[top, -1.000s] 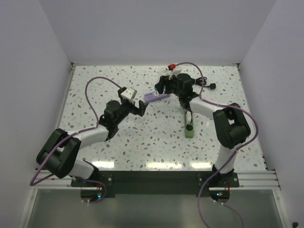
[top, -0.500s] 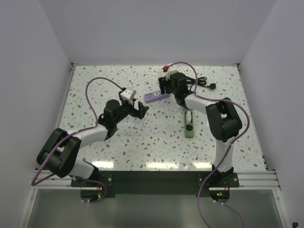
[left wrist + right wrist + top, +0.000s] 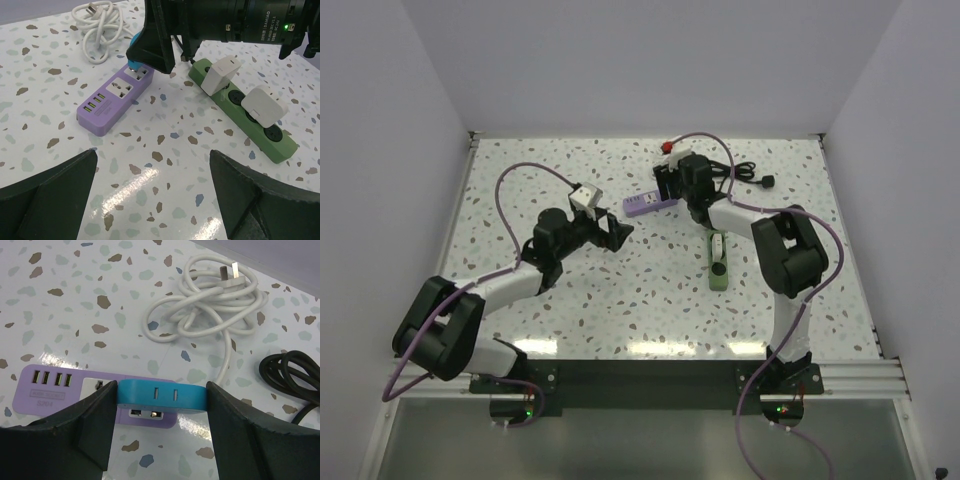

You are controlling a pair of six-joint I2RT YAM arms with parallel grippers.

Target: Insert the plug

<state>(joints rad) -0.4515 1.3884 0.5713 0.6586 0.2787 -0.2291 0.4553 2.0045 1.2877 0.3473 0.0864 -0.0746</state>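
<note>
A purple power strip (image 3: 75,386) lies on the speckled table; it also shows in the top view (image 3: 649,204) and in the left wrist view (image 3: 114,101). My right gripper (image 3: 161,405) is shut on a blue plug (image 3: 161,396) and holds it right over the strip's right-hand socket, its prongs at the socket face. From the left wrist view the blue plug (image 3: 134,53) sits at the strip's far end under the right gripper. My left gripper (image 3: 152,187) is open and empty, a little short of the strip's near end (image 3: 618,230).
A green power strip (image 3: 245,111) with two white adapters (image 3: 223,74) lies right of the purple one. A coiled white cable (image 3: 207,305) and a black cable (image 3: 292,380) lie behind the purple strip. White walls enclose the table.
My right gripper has come down a little over the purple strip's far end with the blue plug. The left arm has shifted slightly.
</note>
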